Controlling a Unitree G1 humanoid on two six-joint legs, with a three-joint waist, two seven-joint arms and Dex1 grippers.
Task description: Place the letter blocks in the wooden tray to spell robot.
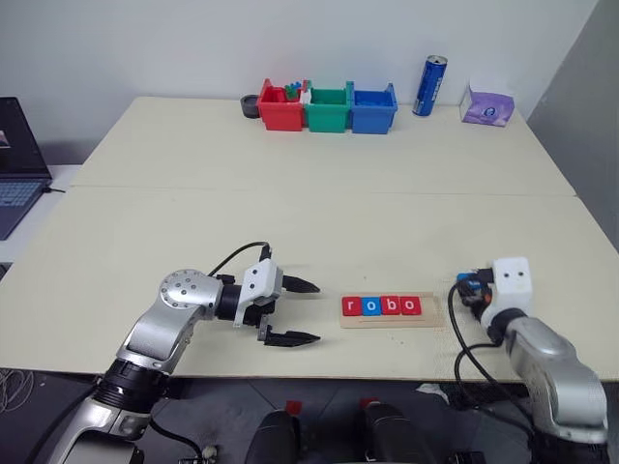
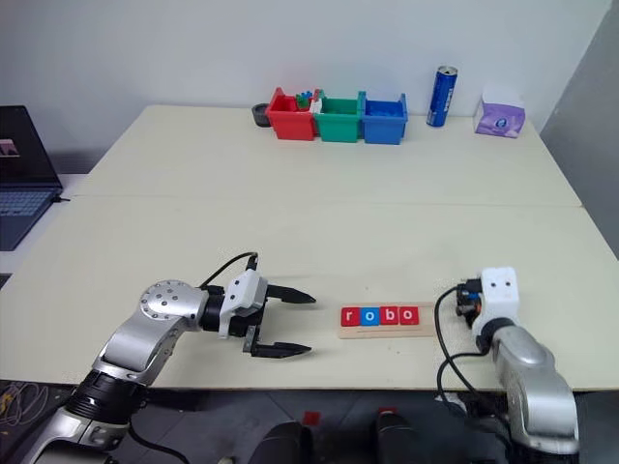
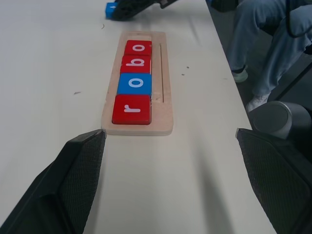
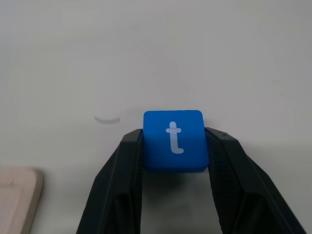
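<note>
The wooden tray (image 1: 432, 312) lies near the table's front edge. Four letter blocks (image 1: 382, 305) sit in it side by side: red r (image 3: 131, 109), blue o (image 3: 134, 84), red b (image 3: 136, 63) and red o (image 3: 138, 48). The tray's right end is bare. Just right of the tray, my right gripper (image 4: 174, 136) is shut on the blue t block (image 4: 173, 146), one finger on each side. My left gripper (image 1: 315, 312) hovers left of the tray, open and pointing at it, with nothing between its fingers.
Red (image 1: 280, 108), green (image 1: 328, 109) and blue (image 1: 372, 109) bins stand at the table's far edge, with a blue can (image 1: 429, 85) and a purple pack (image 1: 486, 106) to their right. A laptop (image 1: 17, 164) sits at the left. A person's legs (image 3: 263, 29) are beside the table.
</note>
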